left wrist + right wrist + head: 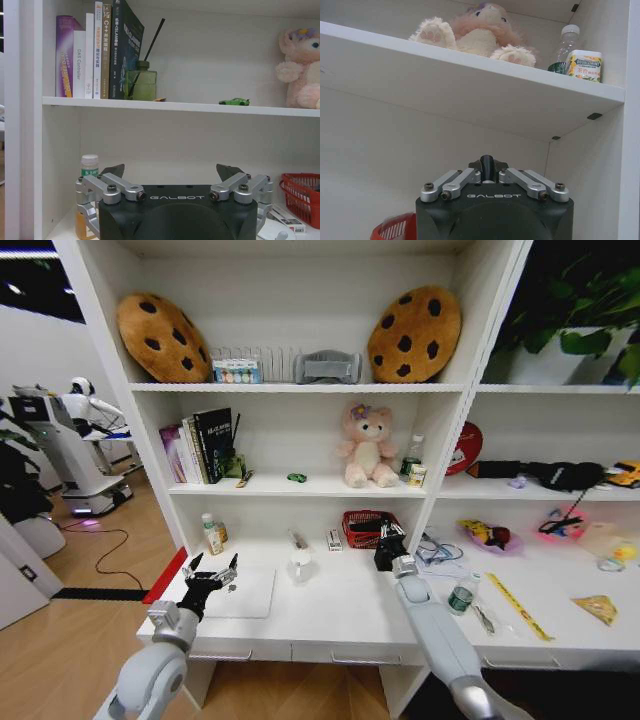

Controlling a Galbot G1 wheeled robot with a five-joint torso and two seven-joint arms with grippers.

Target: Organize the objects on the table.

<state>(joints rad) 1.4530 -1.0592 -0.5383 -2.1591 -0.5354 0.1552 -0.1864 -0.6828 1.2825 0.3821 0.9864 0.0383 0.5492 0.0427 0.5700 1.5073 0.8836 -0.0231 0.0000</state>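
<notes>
The jaws of the left gripper (210,567) are seen spread wide with nothing between them, while those of the right gripper (388,540) are pressed together around a small dark piece that cannot be identified. In the head view, the left gripper is held well above the level of the laptop (241,592), a slim white slab lying flat on the table (340,620) at its left end, and the right gripper is raised beside the red basket (362,528) at the back of the desk. A risk is judged here: the laptop is thin and smooth, so a grasp from the open fingers could slide off or push it toward the table edge. In the left wrist view, the fingers (111,172) are shown apart, with a capped bottle (88,196) close to one of them, which could be knocked over if the arm swings sideways; the little green car (234,102) is seen on the shelf above, beside the pink bear (302,70). In the right wrist view, the closed fingers (487,165) are pointed up under the shelf board (470,85), which could be struck if the arm is lifted further.
</notes>
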